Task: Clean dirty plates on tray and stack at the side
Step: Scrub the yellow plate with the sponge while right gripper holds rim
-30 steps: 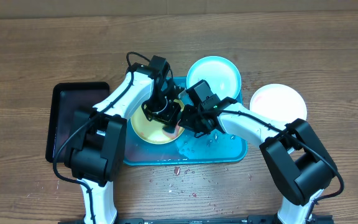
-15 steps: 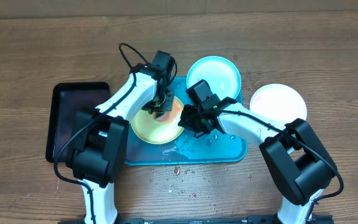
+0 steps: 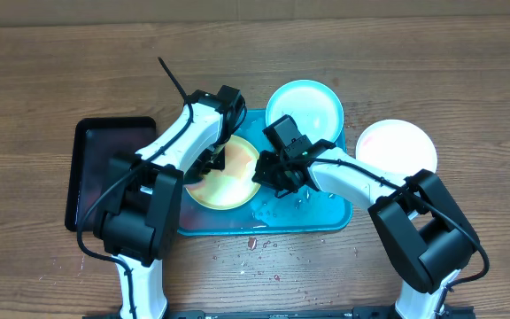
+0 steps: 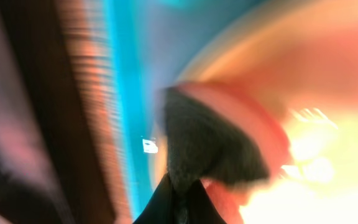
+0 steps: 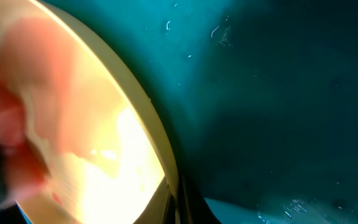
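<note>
The yellow-green plate (image 3: 230, 177) lies on the left half of the teal-blue tray (image 3: 308, 215), its centre smeared orange-red. My left gripper (image 3: 211, 160) is over the plate's left part, shut on a dark sponge (image 4: 210, 143) with a red edge that presses on the plate; this view is blurred. My right gripper (image 3: 264, 170) is shut on the plate's right rim (image 5: 135, 106), with the tray floor (image 5: 278, 93) beside it. The light teal plate (image 3: 305, 108) sits at the tray's far edge. The cream-pink plate (image 3: 397, 147) lies on the table to the right.
A smaller black tray (image 3: 104, 168) lies left of the teal-blue tray. Red flecks and crumbs (image 3: 255, 251) dot the table in front of the tray. Water drops (image 3: 282, 206) lie on the tray floor under my right arm.
My left gripper has swept the sponge from the plate's right middle up and across to its left part. My right gripper has kept its hold on the rim.
</note>
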